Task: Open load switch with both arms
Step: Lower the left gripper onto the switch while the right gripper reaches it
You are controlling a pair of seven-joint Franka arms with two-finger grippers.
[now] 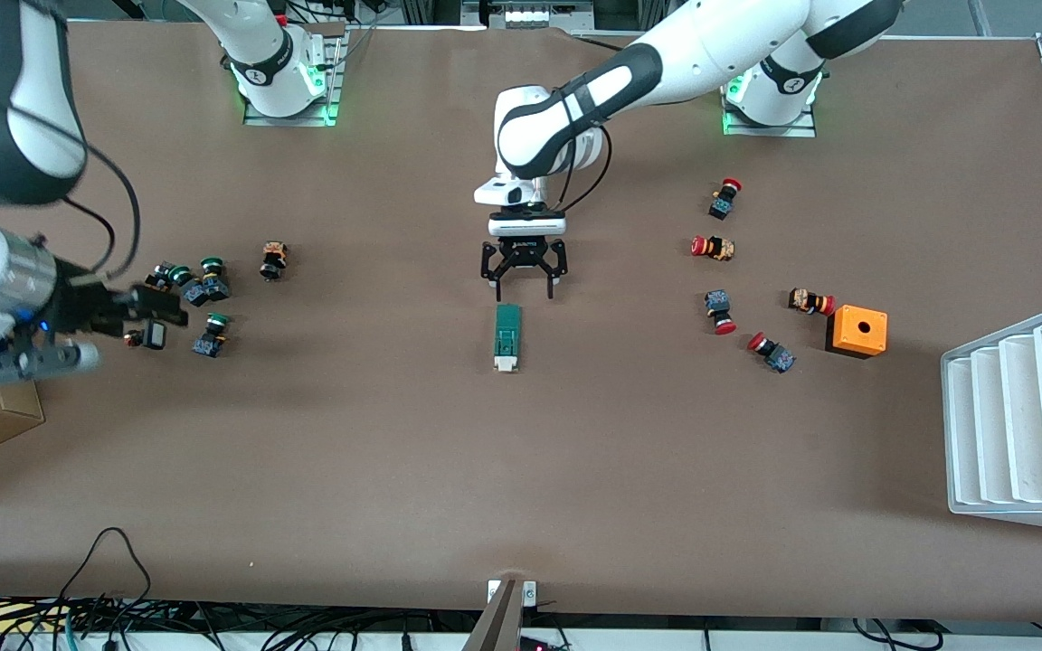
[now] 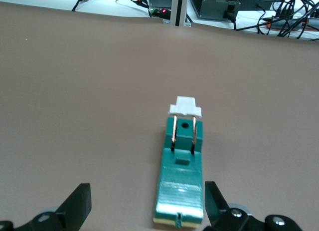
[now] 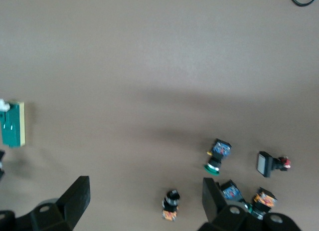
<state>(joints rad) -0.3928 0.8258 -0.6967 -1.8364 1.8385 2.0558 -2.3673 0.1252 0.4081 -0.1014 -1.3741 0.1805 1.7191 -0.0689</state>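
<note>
The load switch [image 1: 507, 338] lies flat mid-surface [image 1: 521, 470], white end toward the front camera. The left gripper [image 1: 524, 287] hangs with wide, empty jaws just above the switch's green end. The right gripper [image 1: 137, 312] hovers, jaws wide and empty, over the green-capped buttons [image 1: 210, 334], well apart from the switch.
</note>
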